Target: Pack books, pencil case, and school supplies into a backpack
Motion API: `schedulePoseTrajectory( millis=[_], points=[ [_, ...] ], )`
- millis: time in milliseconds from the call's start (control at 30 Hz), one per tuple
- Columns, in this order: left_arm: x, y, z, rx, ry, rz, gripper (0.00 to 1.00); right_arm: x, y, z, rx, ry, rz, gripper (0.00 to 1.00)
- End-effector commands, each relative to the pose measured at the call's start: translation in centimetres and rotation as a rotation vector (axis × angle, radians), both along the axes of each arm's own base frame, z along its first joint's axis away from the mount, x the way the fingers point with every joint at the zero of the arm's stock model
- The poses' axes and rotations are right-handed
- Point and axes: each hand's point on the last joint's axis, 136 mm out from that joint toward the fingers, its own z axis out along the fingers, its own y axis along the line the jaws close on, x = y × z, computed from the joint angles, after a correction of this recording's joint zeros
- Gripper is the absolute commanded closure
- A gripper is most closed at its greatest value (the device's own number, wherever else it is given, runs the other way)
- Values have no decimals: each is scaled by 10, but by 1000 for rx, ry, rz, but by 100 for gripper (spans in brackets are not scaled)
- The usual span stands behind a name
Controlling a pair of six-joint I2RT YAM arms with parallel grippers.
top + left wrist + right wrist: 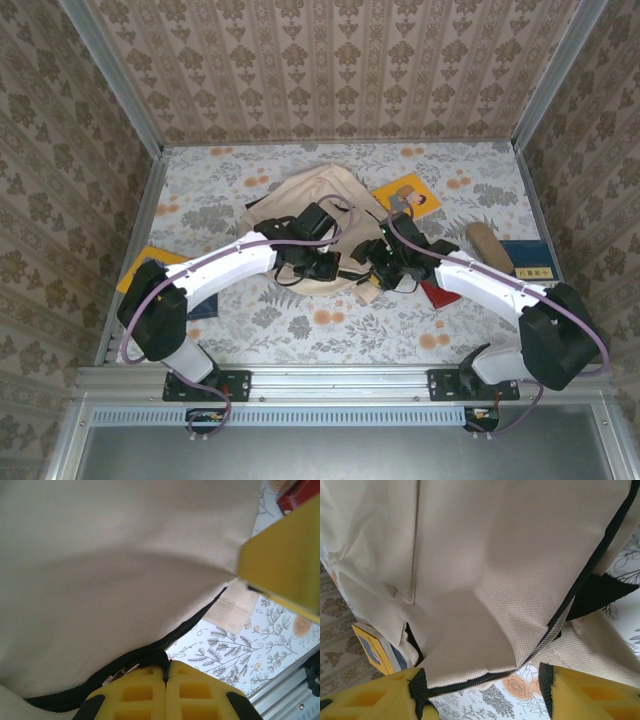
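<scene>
The cream backpack (300, 210) lies mid-table with both grippers at its near edge. My left gripper (330, 268) (166, 667) is shut on the black zipper (150, 657) of the backpack (110, 570). My right gripper (372, 276) (482, 682) is open, and a flap edge of the backpack (485, 605) lies loose between its yellow fingers (590, 695). A yellow book (408, 195) rests behind the bag on the right. A dark blue book (527, 258) sits at the table's right edge. The pencil case cannot be told apart with certainty.
A brown oblong pouch (487, 243) lies beside the blue book, and a red pouch (437, 293) (300, 495) lies under the right forearm. A yellow and blue flat item (150, 265) (372, 650) sits at the left edge beneath the left arm. Metal rails border the table.
</scene>
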Motion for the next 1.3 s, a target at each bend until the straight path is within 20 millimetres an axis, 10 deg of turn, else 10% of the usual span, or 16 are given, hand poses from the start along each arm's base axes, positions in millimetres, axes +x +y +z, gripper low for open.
schedulePoseTrajectory(
  millis=[0,433,1267],
  points=[
    [4,-13,12,-55,-23,-28,100,-2,6,-18,78,109,-121,44],
    [5,11,11,9,-52,-36,100,18,-3,-18,32,49,-188,80],
    [30,105,-21,278,46,60,100,-14,-41,-52,-191,90,-125,100]
  ],
)
